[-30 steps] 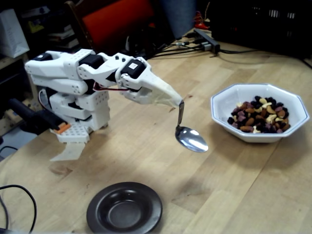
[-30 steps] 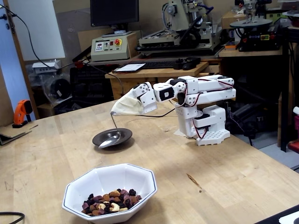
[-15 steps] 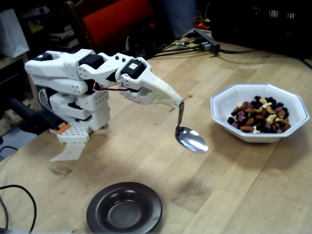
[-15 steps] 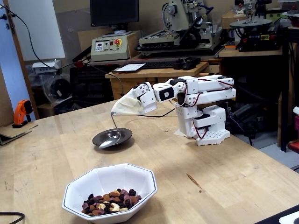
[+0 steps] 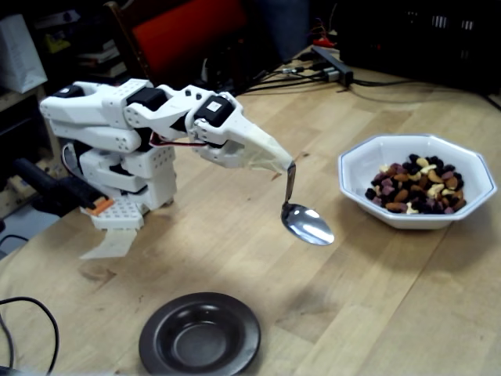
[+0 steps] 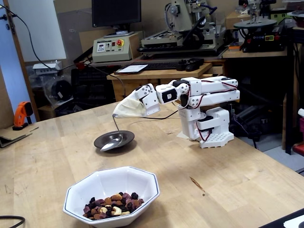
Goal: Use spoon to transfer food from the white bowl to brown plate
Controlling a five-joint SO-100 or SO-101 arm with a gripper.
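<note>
Food (image 5: 415, 190) filled the bottom of the white bowl (image 5: 368, 160), a mixed heap of brown, pale and dark purple pieces, and that bowl sat on the pale wooden worktop (image 5: 376, 290) at the right of a fixed view (image 6: 137, 178) and nearest the camera in the other. The white arm (image 5: 149, 117) reached out low from its base toward the bowl. Well apart from the bowl, the brown plate (image 5: 160, 329) lay with its sunken centre bare (image 6: 126, 137). The gripper (image 5: 288, 166) had its fingers (image 5: 266, 153) drawn together on the spoon (image 5: 307, 223), whose thin handle hung down from their tip. The spoon's oval bowl was held clear above the wood between bowl and plate and carried nothing. From the other fixed view the spoon (image 6: 110, 145) overlapped the plate.
</note>
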